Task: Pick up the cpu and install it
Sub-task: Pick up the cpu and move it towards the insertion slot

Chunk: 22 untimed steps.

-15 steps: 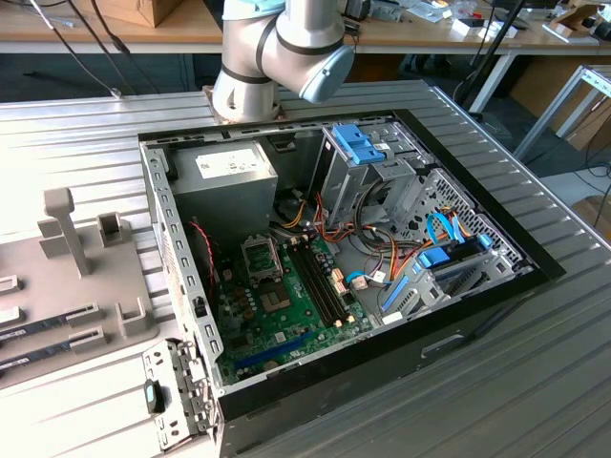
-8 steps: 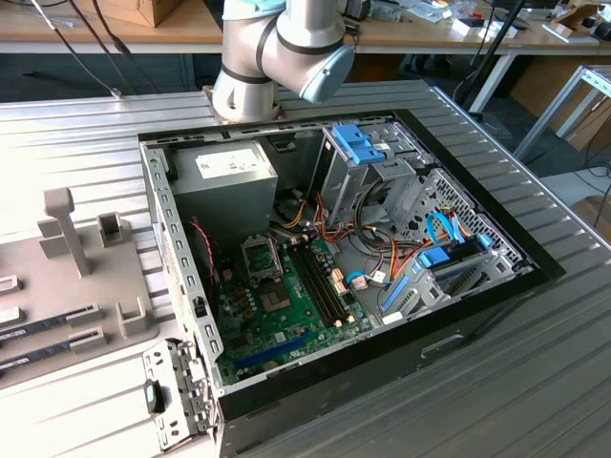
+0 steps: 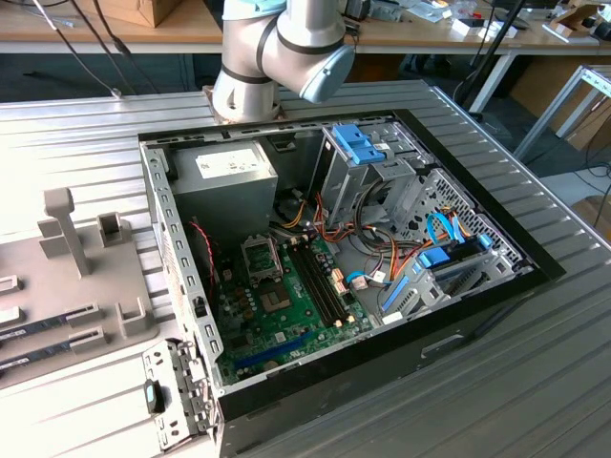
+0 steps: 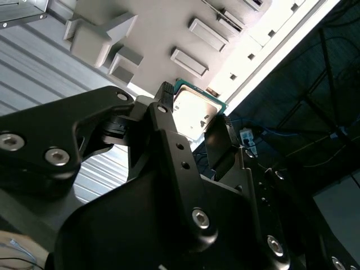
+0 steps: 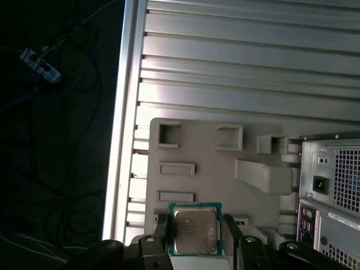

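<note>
On the ribbed surface [image 3: 535, 382] the open computer case [image 3: 458, 329] is carried, with the motherboard [image 3: 286, 320] exposed inside. A grey fixture tray [image 3: 100, 284] is set at the exterior view's left of it. In the first wrist view the gripper [image 5: 195, 239] is seen with jaws closed on two opposite edges of the cpu [image 5: 194, 228]. The chip is held flat over the tray, metal plate turned toward the camera. Square: no long axis.

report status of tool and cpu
Tool shut on cpu. Cpu held over grey fixture tray, metal top showing. Nothing seen between cpu and tray.
</note>
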Tool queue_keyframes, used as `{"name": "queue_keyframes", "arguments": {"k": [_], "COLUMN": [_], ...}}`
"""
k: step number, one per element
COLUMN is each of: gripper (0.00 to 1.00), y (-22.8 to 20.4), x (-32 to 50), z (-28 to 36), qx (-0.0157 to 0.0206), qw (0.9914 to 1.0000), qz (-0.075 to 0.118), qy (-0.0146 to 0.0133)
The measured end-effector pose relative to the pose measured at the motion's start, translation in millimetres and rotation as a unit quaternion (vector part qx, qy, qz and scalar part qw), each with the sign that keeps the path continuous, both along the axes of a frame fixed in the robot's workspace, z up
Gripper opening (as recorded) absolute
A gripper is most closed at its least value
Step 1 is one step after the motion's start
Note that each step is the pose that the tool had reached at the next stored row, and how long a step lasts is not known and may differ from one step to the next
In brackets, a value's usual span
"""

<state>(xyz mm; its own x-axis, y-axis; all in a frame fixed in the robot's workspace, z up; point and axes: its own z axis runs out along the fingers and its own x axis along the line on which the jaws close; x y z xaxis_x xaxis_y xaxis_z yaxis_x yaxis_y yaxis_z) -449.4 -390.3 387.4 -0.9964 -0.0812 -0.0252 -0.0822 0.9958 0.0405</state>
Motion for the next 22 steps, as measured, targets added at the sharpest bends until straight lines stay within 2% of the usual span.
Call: {"name": "queue_keyframes", "arguments": {"k": [12,22], "gripper": [0.47,0.47], "y": [0.0,0.0], "x": [7.9,17.7], "z": [0.0,0.0], "qx": [0.0000,0.0000], "qw": [1.00000,1.00000], "qz": [0.000,0.000], "qy": [0.0000,0.0000]}}
